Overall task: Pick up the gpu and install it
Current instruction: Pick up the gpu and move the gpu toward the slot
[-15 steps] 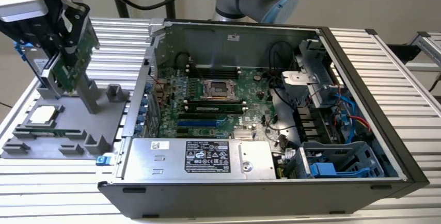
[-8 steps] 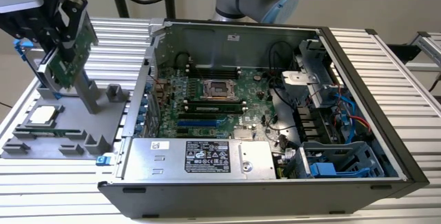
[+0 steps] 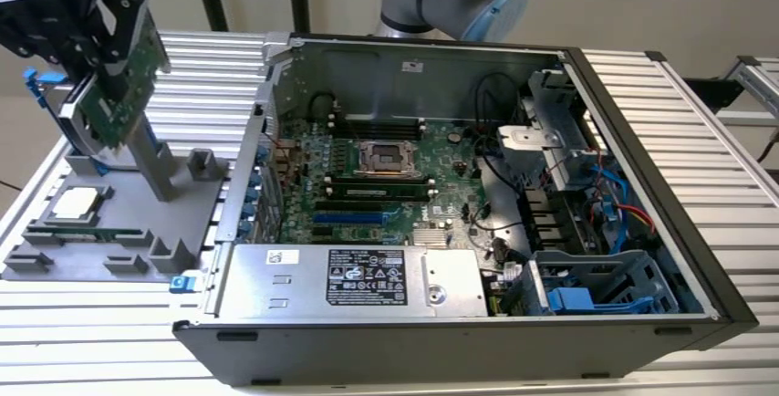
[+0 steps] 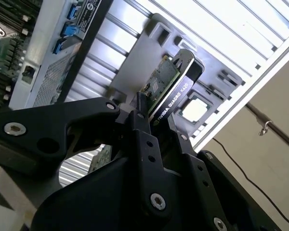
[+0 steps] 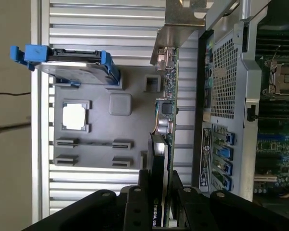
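Now my gripper (image 3: pixel 108 24) has its jaws clamped on the gpu (image 3: pixel 127 81), over the tray (image 3: pixel 116 232) at the exterior view's left. The open case (image 3: pixel 633 122) stands just right of the tray.
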Robot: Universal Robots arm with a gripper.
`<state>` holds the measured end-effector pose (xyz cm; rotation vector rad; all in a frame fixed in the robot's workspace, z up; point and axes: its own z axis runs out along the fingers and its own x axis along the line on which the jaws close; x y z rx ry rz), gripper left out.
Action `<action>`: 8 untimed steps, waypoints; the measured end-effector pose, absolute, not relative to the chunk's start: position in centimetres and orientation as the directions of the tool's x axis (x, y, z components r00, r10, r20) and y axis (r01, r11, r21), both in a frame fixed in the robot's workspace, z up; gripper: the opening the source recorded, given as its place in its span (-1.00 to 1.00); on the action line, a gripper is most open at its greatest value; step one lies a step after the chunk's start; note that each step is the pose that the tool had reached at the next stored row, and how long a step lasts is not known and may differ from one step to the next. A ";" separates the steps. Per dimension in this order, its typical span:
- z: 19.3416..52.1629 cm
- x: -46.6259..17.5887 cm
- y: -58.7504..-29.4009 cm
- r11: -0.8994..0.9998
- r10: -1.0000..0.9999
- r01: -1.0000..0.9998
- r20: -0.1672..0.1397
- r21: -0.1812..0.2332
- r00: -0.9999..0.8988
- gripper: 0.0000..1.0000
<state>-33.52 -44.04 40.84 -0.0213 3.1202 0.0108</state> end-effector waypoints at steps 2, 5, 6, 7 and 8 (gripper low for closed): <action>41.1 -33.5 -44.0 1.000 -0.014 -0.014 -0.021 0.007 -1.000 -1.00; 41.3 -33.5 -44.0 1.000 -0.014 -0.015 -0.022 0.007 -1.000 -1.00; 41.4 -33.5 -44.0 1.000 -0.015 -0.015 -0.021 0.007 -1.000 -1.00; 41.5 -33.5 -44.0 1.000 -0.015 -0.015 -0.021 0.007 -1.000 -1.00; 41.5 -33.5 -44.0 1.000 -0.015 -0.015 -0.021 0.007 -1.000 -1.00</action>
